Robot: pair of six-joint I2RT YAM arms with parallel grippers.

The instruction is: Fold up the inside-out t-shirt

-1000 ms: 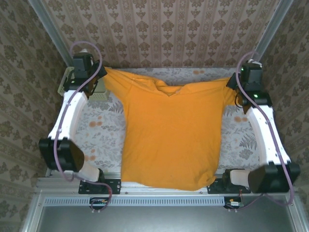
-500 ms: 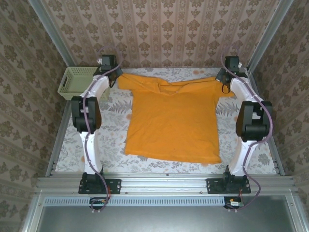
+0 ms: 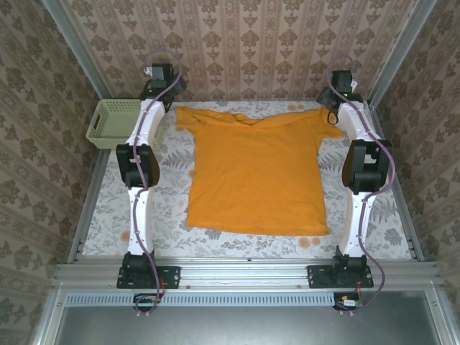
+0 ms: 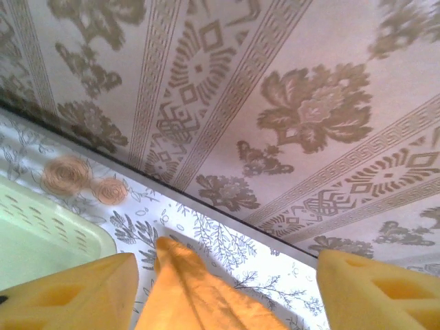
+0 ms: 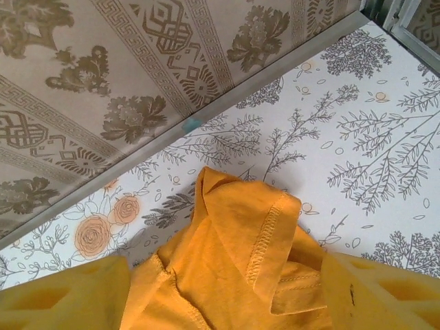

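We see the t-shirt [image 3: 255, 172] spread flat over the middle of the worktop [image 3: 165, 215], plain orange face up, collar toward the far edge and hem toward the near edge, a sleeve reaching out toward each far corner. The left gripper [image 4: 223, 292] and right gripper [image 5: 227, 292] each hang over one sleeve at the far edge. Both sets of jaws stand wide apart, with the sleeve tip lying loose between the fingers and pinched by neither. We judge the shirt is laid out smooth like this so the folds can start clean; none is made yet. The basket [image 3: 111, 121] sits at the far left corner, apart from the shirt.
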